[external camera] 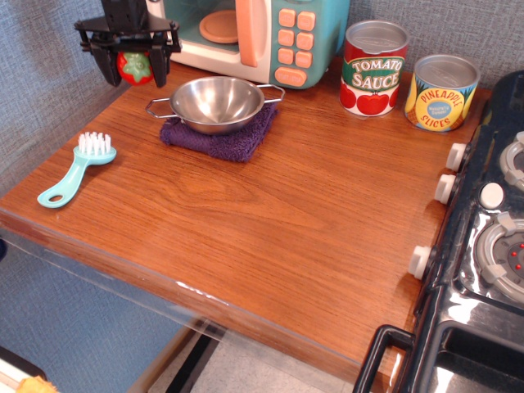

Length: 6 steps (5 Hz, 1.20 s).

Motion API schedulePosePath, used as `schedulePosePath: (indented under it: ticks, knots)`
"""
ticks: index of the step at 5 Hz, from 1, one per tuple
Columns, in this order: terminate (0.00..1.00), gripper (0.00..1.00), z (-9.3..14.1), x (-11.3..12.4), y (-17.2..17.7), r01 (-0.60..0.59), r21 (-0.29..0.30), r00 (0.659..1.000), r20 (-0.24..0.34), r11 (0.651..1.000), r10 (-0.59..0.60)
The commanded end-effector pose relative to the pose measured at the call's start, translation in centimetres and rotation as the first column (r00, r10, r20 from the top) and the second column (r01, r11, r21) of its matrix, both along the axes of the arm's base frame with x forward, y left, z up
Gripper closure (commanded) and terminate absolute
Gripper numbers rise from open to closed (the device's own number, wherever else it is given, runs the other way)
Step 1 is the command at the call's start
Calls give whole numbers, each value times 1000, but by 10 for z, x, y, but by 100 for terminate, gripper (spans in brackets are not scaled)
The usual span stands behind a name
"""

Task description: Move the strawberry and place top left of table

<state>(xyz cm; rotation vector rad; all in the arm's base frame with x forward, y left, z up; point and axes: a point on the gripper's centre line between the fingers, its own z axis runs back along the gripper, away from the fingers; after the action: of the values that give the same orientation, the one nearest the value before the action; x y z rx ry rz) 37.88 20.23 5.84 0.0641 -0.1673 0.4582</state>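
The strawberry (136, 68) is a small glossy red toy fruit with a green cap. It is held between the fingers of my black gripper (135, 72), which is shut on it. The gripper hangs above the far left corner of the brown wooden table (270, 213), left of the steel bowl (218, 102). The strawberry is lifted off the tabletop. The arm above the gripper is cut off by the top edge.
The steel bowl sits on a purple cloth (221, 137). A teal toy microwave (254, 37) stands at the back, with a tomato sauce can (374, 68) and a pineapple can (442, 92). A teal brush (78, 168) lies left. A black toy stove (483, 237) is right.
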Motion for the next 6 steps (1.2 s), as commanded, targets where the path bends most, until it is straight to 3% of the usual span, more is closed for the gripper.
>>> schedulePosePath:
  ticks: [1,2,3,4,5,6]
  knots:
    - [0,100,-5,2,15,-1,58,999,-39,998,3]
    - [0,0,-10,3,16,3,57,999,-54,998,0]
    - [0,0,-4,2,21,2,47,999,-49,999,1]
    - [0,0,32,2,21,50,54,998,25,997,-51]
    - [0,0,79,-6,12,142,108,984,95,984,-153]
    - [0,0,106,-26,-7,245,88,962,101,966,-253]
